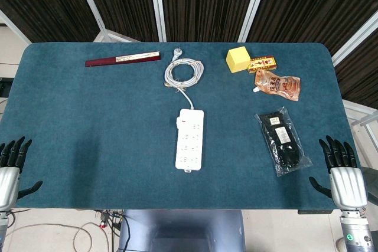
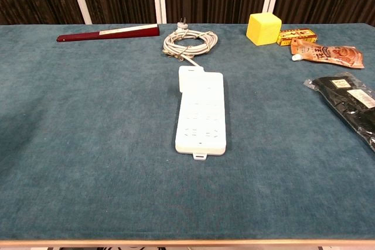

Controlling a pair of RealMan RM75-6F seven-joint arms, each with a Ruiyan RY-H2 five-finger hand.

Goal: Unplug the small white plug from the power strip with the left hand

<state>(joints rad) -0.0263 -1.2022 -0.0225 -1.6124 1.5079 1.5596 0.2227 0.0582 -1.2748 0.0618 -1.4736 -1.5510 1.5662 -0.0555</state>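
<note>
A white power strip (image 1: 190, 138) (image 2: 201, 115) lies lengthwise in the middle of the blue table. The small white plug (image 1: 181, 123) (image 2: 191, 78) sits in it at the far left corner, near where the cord leaves. The strip's cord runs back to a white coil (image 1: 183, 72) (image 2: 189, 43). My left hand (image 1: 12, 163) hangs at the table's near left edge, fingers apart and holding nothing, far from the strip. At the near right edge my right hand (image 1: 341, 166) is the same. The chest view shows neither hand.
A dark red flat case (image 1: 123, 59) (image 2: 108, 32) lies at the back left. At the back right are a yellow cube (image 1: 238, 59) (image 2: 263, 28), a small box (image 1: 262, 64) and an orange pouch (image 1: 277, 83). A black packet (image 1: 282, 140) (image 2: 350, 105) lies right of the strip.
</note>
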